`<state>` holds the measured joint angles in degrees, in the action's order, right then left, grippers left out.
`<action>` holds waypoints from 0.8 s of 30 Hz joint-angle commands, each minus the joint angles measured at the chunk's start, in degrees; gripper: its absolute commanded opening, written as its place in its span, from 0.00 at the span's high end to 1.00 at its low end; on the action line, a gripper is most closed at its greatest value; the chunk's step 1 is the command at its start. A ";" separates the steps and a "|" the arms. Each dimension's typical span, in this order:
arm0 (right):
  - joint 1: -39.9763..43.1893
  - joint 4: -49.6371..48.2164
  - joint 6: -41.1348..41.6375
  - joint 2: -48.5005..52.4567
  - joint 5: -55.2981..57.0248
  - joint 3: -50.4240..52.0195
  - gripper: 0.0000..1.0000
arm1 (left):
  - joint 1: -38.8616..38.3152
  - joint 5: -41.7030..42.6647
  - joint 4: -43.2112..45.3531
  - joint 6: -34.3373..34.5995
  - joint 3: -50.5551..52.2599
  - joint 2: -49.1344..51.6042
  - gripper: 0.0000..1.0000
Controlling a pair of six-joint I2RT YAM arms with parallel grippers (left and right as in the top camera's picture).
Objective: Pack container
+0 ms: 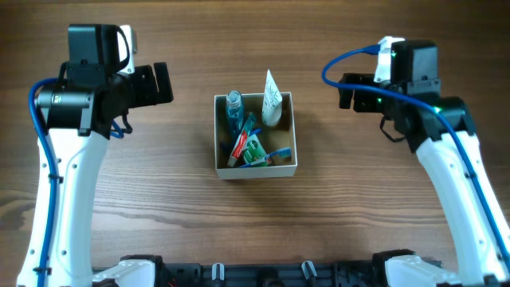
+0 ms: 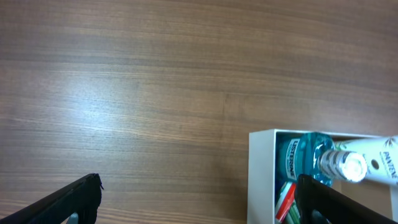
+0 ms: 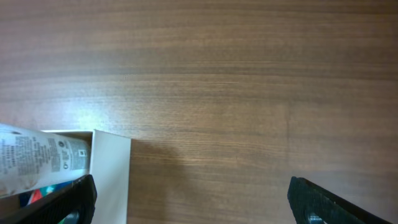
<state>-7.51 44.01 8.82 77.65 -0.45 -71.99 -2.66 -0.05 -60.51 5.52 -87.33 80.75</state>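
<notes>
Wood-grain brown, the table (image 1: 255,231) carries the container (image 1: 263,171) at its middle, between the two arms. White on its outer walls, the container holds a blue mouthwash bottle (image 1: 233,110) in its far left corner. A white tube (image 1: 272,100) leans up out of the far right corner. A red-and-green toothpaste tube (image 1: 247,146) lies slantwise across the middle, with a small blue item (image 1: 277,154), too small to name, just beside it near the front wall.

The left hand (image 1: 167,84) hangs above the table, well apart from the container's left side. It is released, its fingers (image 2: 68,202) spread wide at the lower corners of the left wrist view. The right hand (image 1: 345,92) hangs off to the container's right, likewise apart from it. It is also released, its fingers (image 3: 339,202) standing far apart. Neither hand touches the container or its contents.
</notes>
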 commanded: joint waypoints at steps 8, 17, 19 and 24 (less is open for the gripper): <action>-0.15 1.33 6.25 -27.36 4.09 10.01 0.01 | -0.70 5.40 8.13 -2.51 20.68 -29.57 0.00; -0.15 0.15 6.19 -53.53 6.82 29.40 0.00 | -1.53 5.40 13.25 -0.55 43.15 -57.22 0.00; -0.15 0.35 6.19 -55.58 6.93 30.38 0.00 | -1.53 5.40 13.22 -0.55 44.37 -59.01 0.00; -0.15 1.11 6.34 -55.47 6.88 30.42 0.00 | -1.53 5.40 12.28 -0.57 44.41 -59.12 0.00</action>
<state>-7.51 45.12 14.13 22.52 5.02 -41.78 -3.86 3.18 -47.92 4.21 -43.31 22.04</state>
